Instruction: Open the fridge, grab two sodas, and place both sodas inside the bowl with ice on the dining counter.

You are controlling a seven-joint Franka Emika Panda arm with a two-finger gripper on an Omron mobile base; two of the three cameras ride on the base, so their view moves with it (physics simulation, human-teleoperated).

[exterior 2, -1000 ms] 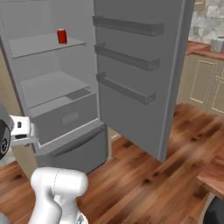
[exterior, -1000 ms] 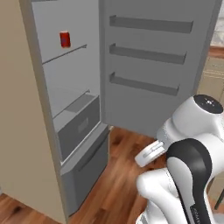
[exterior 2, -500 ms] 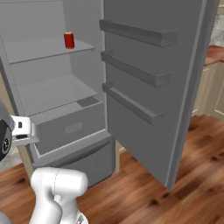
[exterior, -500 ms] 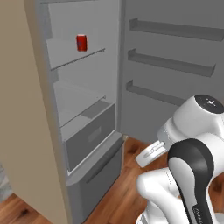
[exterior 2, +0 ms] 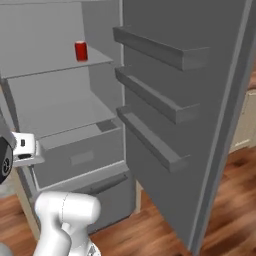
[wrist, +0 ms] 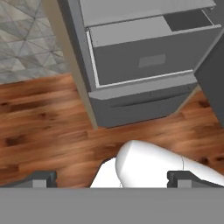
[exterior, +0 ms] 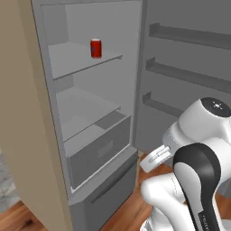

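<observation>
— Where does the fridge [exterior: 94, 135] stand right now?

— Open. Its door [exterior 2: 200, 100] is swung wide, and three grey door shelves [exterior 2: 160, 55] run across the inside of it. The beige side frame [exterior: 27, 113] fills the left of the left base view.

— And the sodas?

— One shows: the red can [exterior: 95, 48] stands upright on the upper inner shelf [exterior: 76, 61], toward the front edge, well apart from anything else. In the right base view the same can sits near the top left. The pink bottle I cannot find in these pictures.

— What lies below that shelf?

— A second grey shelf, then a drawer [wrist: 148, 61] with a pale rim, and under it a lower drawer front [wrist: 144, 105] with a dark slot handle. The wood floor [wrist: 43, 127] runs up to the fridge's foot.

— The gripper [wrist: 111, 178]?

— It is low, pointing down at the floor in front of the drawers — its two dark fingertips [wrist: 41, 178] stand far apart at the bottom of the hand view, jaws spread wide, nothing between them.
</observation>
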